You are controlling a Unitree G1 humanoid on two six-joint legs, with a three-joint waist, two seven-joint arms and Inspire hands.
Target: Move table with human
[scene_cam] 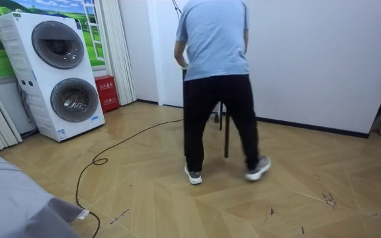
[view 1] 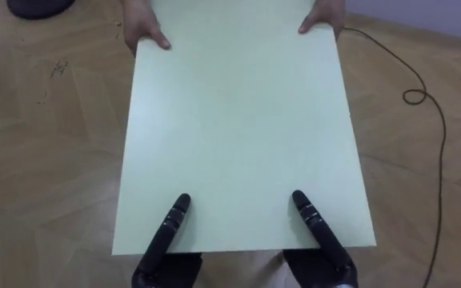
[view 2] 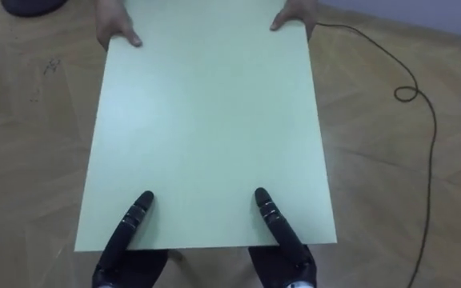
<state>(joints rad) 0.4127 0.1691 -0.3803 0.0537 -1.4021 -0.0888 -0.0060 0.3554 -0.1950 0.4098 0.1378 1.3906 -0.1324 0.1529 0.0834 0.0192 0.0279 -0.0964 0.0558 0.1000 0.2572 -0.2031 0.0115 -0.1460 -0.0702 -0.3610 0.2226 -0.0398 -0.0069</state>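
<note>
Person (scene_cam: 215, 66) at table (view 1: 238, 120); washers (scene_cam: 61, 73) well aside.

The pale green rectangular tabletop (view 1: 238, 120) in the middle of the eye view is smooth and matt, like laminate, with a faint soft sheen and no grain. At its lower edge the robot's black left hand (view 1: 165, 232) and black right hand (view 1: 320, 232) look like hard, semi-glossy plastic with small bright highlights. The brown herringbone floor (view 1: 46, 160) around the top is lightly glossy wood, scuffed in places. In the room view, the white stacked washing machines (scene_cam: 65, 73) at upper left are glossy. The person's light blue shirt (scene_cam: 213, 36) and black trousers (scene_cam: 210, 112) are matt cloth.
</note>
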